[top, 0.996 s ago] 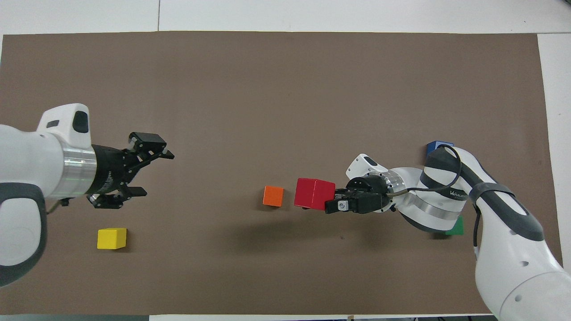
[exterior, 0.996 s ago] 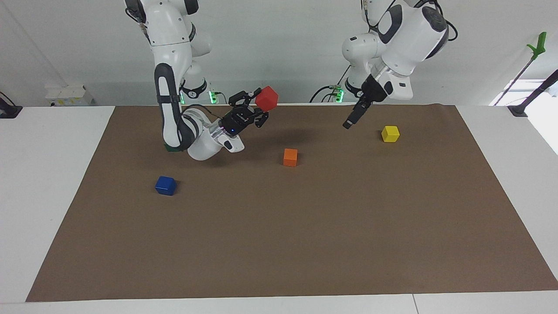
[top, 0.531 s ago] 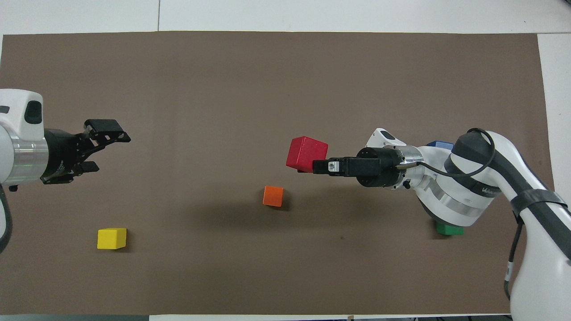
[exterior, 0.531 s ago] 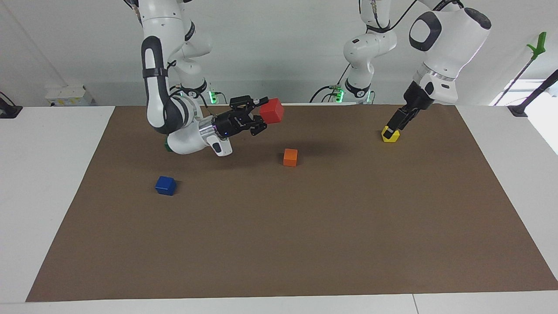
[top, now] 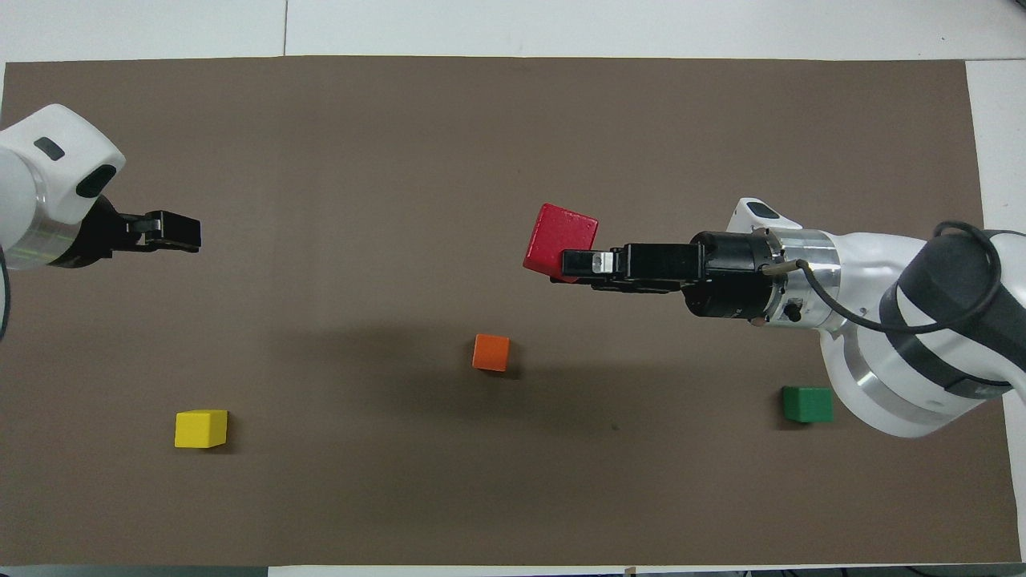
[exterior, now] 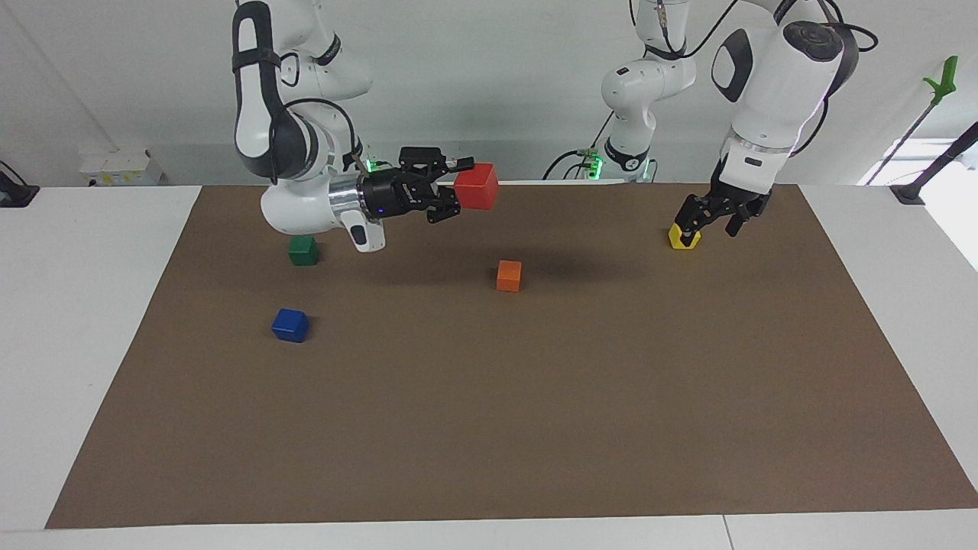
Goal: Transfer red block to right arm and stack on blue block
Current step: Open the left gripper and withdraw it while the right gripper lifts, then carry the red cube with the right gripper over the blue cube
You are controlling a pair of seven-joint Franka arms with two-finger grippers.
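My right gripper [exterior: 458, 189] is shut on the red block [exterior: 475, 186] and holds it high over the middle of the brown mat, close to the orange cube [exterior: 509, 275]. The gripper points sideways toward the left arm's end; the overhead view shows it [top: 574, 264] with the red block [top: 561, 238] tilted. The blue block [exterior: 290, 325] sits on the mat at the right arm's end, farther from the robots than the green cube [exterior: 303, 250]. In the overhead view the right arm hides it. My left gripper [exterior: 714, 221] is open and empty, raised over the left arm's end of the mat.
A yellow cube [exterior: 684, 235] lies at the left arm's end and also shows in the overhead view [top: 200, 428]. The orange cube [top: 490, 352] and the green cube [top: 807, 404] lie on the brown mat [exterior: 535, 397]. White table surrounds the mat.
My right arm has raised and levelled its wrist, carrying the red block up, and no longer covers the green cube. My left gripper has drawn back toward its own end, still open.
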